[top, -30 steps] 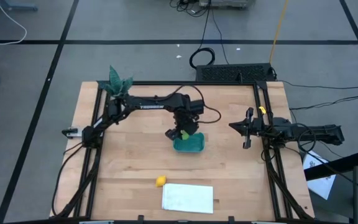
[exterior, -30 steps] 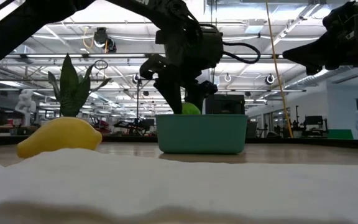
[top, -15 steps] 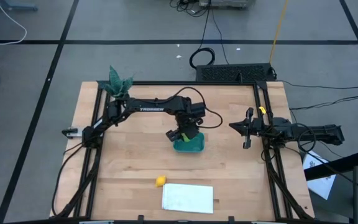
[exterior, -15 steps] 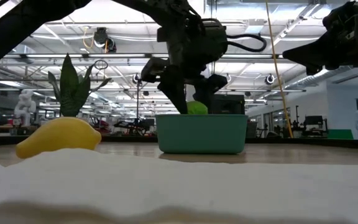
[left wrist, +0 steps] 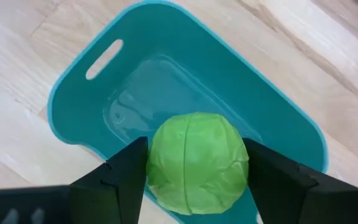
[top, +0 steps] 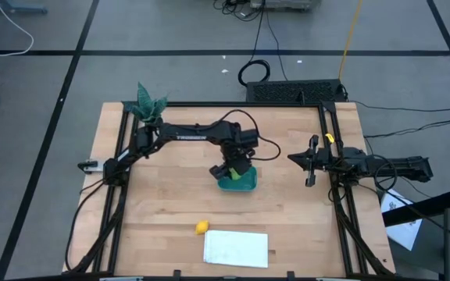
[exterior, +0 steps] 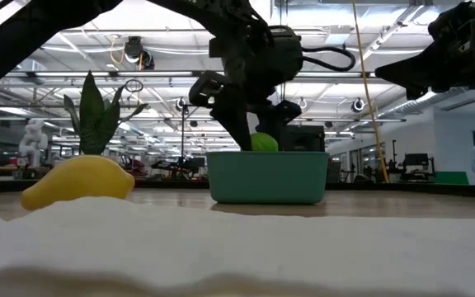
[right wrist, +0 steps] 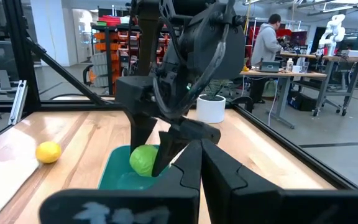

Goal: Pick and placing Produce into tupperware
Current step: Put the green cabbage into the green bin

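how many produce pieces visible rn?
2. The green piece is clamped in the left gripper just above the teal tub. The yellow piece lies on the table beside the white sheet. Others may be hidden.

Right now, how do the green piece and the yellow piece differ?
The green piece is clamped in the left gripper just above the teal tub; the yellow piece lies free on the table beside the white sheet. The green piece is rounder, the yellow piece lemon-shaped. Neither rests in the tub yet.
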{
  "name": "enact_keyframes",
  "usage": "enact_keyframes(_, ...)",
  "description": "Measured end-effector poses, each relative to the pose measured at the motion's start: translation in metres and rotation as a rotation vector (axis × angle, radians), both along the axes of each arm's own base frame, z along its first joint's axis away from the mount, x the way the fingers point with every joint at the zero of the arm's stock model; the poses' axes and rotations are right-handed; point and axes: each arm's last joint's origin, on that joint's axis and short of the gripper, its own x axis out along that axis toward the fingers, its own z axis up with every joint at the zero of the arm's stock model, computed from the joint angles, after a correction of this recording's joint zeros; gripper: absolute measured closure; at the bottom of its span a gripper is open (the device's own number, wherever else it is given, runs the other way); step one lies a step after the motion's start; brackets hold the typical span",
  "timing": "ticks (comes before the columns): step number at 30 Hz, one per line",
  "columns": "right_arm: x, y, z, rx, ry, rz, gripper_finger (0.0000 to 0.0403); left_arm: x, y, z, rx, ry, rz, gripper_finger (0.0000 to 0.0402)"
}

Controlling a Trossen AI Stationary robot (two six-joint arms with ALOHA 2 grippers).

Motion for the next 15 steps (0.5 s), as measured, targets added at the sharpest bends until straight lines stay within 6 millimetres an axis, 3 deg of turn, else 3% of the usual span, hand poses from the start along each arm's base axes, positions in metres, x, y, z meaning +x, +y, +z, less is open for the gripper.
enact_keyframes(15, 0.0, 0.0, 0.0, 0.0, 0.0, 0.0, 0.0403, 0.0013, -0.002, -0.0084, -0.018, 0.059, 0.085, 0.0172)
